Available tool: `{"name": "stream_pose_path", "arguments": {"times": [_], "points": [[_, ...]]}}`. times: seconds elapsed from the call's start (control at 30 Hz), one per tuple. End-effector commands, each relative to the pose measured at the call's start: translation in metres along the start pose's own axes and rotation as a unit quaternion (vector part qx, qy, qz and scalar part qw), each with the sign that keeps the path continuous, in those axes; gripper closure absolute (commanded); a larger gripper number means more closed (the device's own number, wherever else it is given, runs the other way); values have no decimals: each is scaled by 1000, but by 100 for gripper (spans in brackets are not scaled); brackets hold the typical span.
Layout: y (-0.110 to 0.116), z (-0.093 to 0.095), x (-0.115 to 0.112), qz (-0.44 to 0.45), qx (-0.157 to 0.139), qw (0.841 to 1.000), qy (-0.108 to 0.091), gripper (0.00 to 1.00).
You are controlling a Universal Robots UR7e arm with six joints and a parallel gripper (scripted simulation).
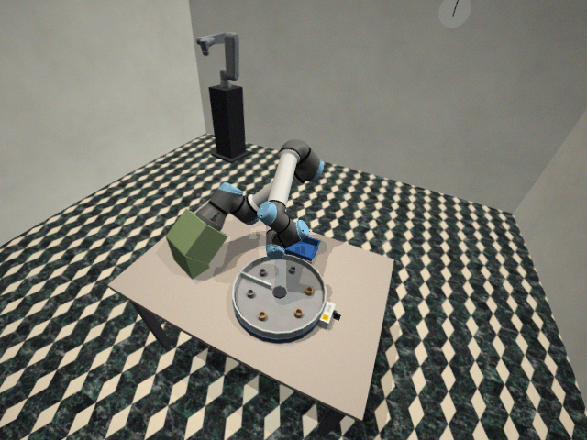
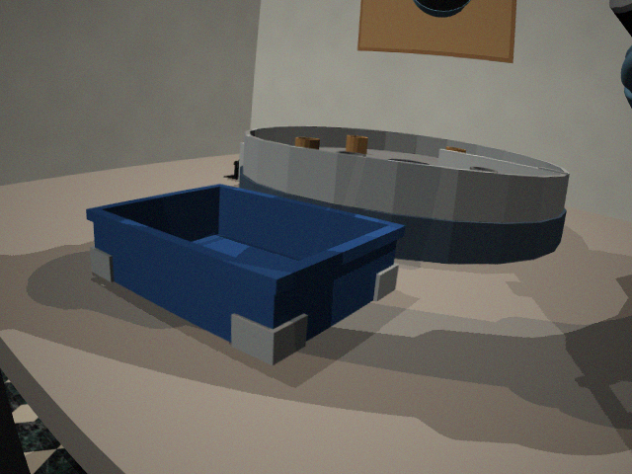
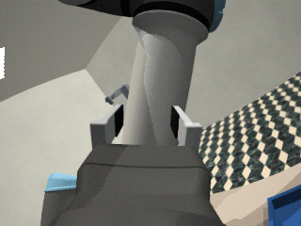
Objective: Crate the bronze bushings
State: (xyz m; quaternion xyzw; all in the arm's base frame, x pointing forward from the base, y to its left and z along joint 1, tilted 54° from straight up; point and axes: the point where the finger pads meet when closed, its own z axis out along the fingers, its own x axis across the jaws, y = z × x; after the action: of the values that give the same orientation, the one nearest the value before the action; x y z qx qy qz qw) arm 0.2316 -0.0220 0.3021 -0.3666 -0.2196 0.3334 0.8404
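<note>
A round grey turning table [image 1: 237,301] [image 2: 408,184] holds three bronze bushings [image 1: 309,290] [image 1: 298,313] [image 1: 260,315] on its near and right side. They show above its rim in the exterior view [image 2: 307,142] [image 2: 356,143] [image 2: 455,149]. Three steel bushings [image 1: 261,272] [image 1: 292,269] [image 1: 249,293] stand at its back and left. The blue crate [image 1: 305,247] [image 2: 168,276] stands just behind the turning table, with nothing in it. My gripper [image 3: 147,115] is open and empty. It points up at my own arm, away from the turning table and the crate.
A large green block [image 1: 196,244] lies tilted on the table's [image 1: 189,302] back left, next to my folded arm. A small white box with an orange label [image 1: 326,317] sits at the turning table's right edge. A black pedestal [image 1: 227,118] stands on the floor far behind.
</note>
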Motion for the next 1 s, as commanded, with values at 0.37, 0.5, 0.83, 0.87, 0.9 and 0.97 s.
{"name": "stream_pose_path", "arguments": {"times": [0.37, 0.5, 0.83, 0.87, 0.9, 0.97], "points": [[0, 0, 0, 0, 0, 1000, 0, 0], [0, 0, 0, 0, 0, 1000, 0, 0], [-26, -44, 2, 0, 0, 1000, 0, 0], [-26, -44, 2, 0, 0, 1000, 0, 0], [-26, -44, 2, 0, 0, 1000, 0, 0], [-26, -44, 2, 0, 0, 1000, 0, 0]]}}
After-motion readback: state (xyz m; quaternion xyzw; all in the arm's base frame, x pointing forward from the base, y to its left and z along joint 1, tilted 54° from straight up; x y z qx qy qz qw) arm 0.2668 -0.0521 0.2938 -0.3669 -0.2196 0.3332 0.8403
